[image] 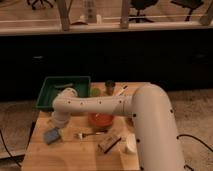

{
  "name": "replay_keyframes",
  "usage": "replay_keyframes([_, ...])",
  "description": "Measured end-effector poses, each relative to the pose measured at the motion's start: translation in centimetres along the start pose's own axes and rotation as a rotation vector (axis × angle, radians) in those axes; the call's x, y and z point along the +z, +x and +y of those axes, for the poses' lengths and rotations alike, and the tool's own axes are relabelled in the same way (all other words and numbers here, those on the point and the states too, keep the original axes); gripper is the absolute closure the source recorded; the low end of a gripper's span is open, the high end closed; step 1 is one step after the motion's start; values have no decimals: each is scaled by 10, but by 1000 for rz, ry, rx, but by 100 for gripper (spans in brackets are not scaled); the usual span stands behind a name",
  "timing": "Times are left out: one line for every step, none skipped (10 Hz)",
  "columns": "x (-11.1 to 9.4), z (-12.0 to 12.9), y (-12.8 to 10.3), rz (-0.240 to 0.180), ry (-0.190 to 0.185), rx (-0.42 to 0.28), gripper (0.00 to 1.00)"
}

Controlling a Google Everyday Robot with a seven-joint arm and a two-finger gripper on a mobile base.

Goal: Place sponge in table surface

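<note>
Gripper (59, 123) low over the table (75, 156), left side, right by the sponge (51, 135); it's open, not gripping anything

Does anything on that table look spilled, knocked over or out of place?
Nothing stands out. The sponge sits near the left edge of the table surface, with the hand right beside it. No spill shows around the orange bowl, fork or wooden block.
</note>
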Motion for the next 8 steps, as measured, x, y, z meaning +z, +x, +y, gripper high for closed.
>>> replay_keyframes([-3, 0, 1, 2, 2, 2, 20])
replay_keyframes([-6, -1, 2, 3, 5, 2, 20])
replay_keyframes([-8, -1, 4, 5, 7, 2, 20])
replay_keyframes([-10, -1, 6, 7, 9, 2, 20])
replay_keyframes([-13, 0, 7, 6, 11, 3, 20])
replay_keyframes([-15, 0, 10, 7, 8, 5, 20])
replay_keyframes([-17, 0, 12, 6, 3, 2, 20])
replay_keyframes([-18, 0, 12, 5, 2, 1, 20])
